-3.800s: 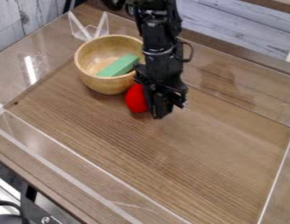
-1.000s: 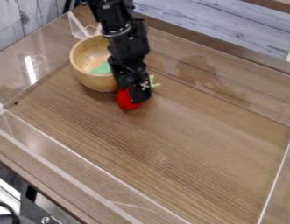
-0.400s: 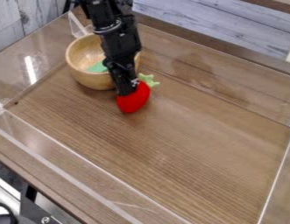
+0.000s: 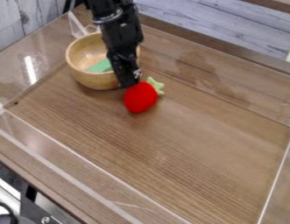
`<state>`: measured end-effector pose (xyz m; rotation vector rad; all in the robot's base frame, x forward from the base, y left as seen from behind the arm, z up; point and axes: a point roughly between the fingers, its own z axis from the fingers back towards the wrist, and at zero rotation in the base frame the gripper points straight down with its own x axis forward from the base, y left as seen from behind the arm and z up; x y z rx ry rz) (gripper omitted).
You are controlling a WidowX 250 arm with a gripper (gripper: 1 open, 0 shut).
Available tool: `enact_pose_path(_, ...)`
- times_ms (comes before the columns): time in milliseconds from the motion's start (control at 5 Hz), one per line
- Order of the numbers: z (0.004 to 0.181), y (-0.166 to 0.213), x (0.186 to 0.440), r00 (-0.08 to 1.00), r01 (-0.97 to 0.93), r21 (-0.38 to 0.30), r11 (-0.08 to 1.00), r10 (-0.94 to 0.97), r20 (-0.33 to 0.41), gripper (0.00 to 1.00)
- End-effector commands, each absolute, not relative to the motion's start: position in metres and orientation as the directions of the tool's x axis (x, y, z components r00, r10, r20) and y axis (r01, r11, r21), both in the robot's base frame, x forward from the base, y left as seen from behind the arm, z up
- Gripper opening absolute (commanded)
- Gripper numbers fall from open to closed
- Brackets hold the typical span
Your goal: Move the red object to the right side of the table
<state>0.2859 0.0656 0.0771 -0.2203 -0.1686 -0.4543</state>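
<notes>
The red object [image 4: 141,99] is a strawberry-shaped toy with a green leaf [image 4: 154,86]. It sits left of the table's middle, just right of a wooden bowl [image 4: 77,54]. My gripper [image 4: 130,80] comes down from the black arm above. It is shut just above the red object's upper left end. The toy lies tilted below and to the right of the fingers, on the wood.
The wooden bowl holds a green item [image 4: 102,65] and stands close to the arm's left. Clear plastic walls [image 4: 30,144] edge the wooden table [image 4: 206,149]. The table's bare wood stretches to the right and toward the front.
The gripper went from open over the red object to shut just above its top. It then rose a little, and the toy shifted slightly right and swung out from under the fingers.
</notes>
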Motion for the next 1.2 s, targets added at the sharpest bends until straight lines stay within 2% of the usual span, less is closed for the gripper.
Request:
enact_pose_path(0, 0.091, 0.066, 0.290, 0.878, 0.440, -0.131, 0.888, -0.396, 0.269, 0.00)
enact_pose_path(200, 0.085, 0.061, 0.285, 0.884, 0.425, -0.143, 0.894, -0.376, 0.277, 0.00)
enact_pose_path(600, 0.107, 0.043, 0.268, 0.850, 0.498, -0.171, 0.850, -0.439, 0.293, 0.00)
enact_pose_path(1000, 0.072, 0.025, 0.264, 0.873, 0.453, -0.201, 0.869, -0.386, 0.298, 0.00)
